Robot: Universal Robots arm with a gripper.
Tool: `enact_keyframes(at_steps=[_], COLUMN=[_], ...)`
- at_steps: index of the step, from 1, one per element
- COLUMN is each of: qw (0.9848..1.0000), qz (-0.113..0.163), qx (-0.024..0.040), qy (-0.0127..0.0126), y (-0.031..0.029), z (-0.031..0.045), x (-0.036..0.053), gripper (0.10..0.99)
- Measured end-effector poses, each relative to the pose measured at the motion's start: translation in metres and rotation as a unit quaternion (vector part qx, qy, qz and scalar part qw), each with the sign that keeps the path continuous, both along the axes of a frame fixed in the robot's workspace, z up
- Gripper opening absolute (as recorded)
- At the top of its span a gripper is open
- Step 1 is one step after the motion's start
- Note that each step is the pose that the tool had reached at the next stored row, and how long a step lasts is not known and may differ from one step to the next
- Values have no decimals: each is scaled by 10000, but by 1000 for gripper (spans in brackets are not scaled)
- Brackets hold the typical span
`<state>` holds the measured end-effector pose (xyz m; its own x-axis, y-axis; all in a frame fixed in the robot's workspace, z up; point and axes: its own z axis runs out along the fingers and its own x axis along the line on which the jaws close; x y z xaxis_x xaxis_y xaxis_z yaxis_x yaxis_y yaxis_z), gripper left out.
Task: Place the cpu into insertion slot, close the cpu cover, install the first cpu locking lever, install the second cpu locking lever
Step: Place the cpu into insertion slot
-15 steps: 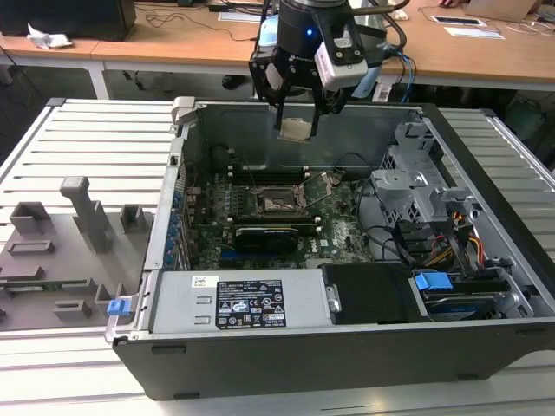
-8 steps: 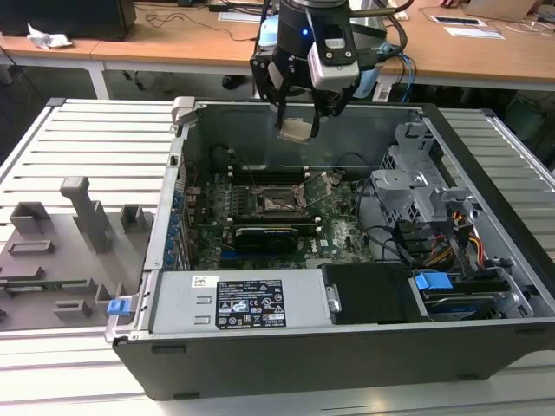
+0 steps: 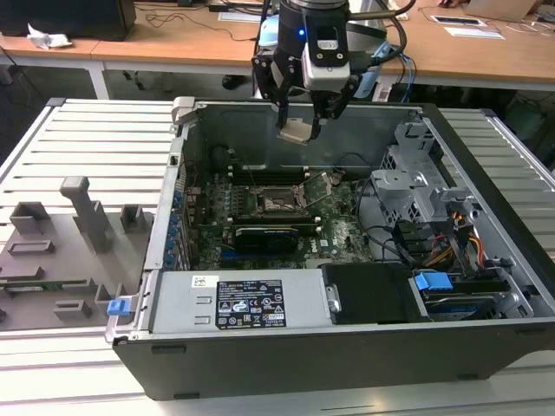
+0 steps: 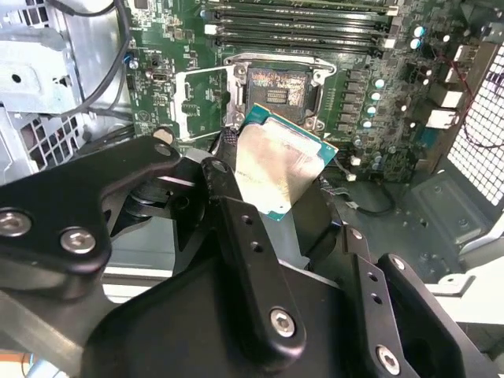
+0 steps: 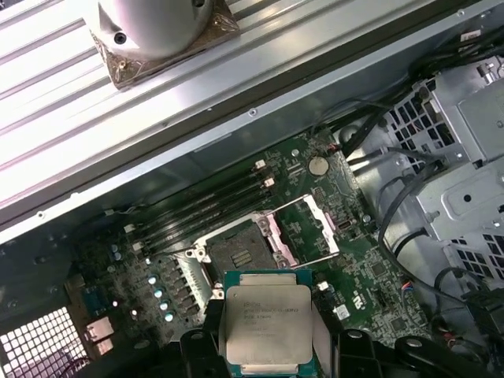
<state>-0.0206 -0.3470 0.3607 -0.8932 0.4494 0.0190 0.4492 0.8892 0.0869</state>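
**CPU up in the air, socket wide open under it**

Exterior view: the gripper hangs in the upper middle of the frame, over the far wall of the open computer case, fingers clamped on the cpu. The chip sits well above the insertion slot, which is near the frame's centre. Second wrist view: the black fingers pinch the cpu by its edges, tan face showing, I'd guess to keep off the contacts. The insertion slot is bare, and the cpu cover is flipped open beside it so nothing blocks the drop. First wrist view: the cpu shows its silver-grey top, with the insertion slot and the swung-back cpu cover beyond it on the green motherboard.
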Motion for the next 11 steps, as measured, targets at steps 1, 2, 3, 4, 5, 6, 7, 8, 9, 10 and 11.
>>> enact_keyframes(at_steps=[1, 2, 3, 4, 5, 6, 7, 8, 9, 10, 11], qw=[10000, 10000, 10000, 10000, 10000, 10000, 10000, 10000, 9999, 9997, 9996], qz=[-2, -4, -5, -7, -11, -17, -30, -74, -147, -232, -281], qx=[0, 0, 0, 0, 0, 0, -1, -1, -1, -1, -1], qy=[0, 0, 0, 0, 0, 0, 0, 0, 0, 0, 0], y=[0, 0, 0, 0, 0, 0, 0, 0, 0, 0, 0], z=[-5, -10, -15, -20, -26, -29, -33, -36, -39, -42, -43], x=[0, 0, 0, 0, 0, 0, 0, 0, 0, 0, 0], gripper=[529, 529, 529, 529, 529, 529, 529, 529, 529, 529, 529])
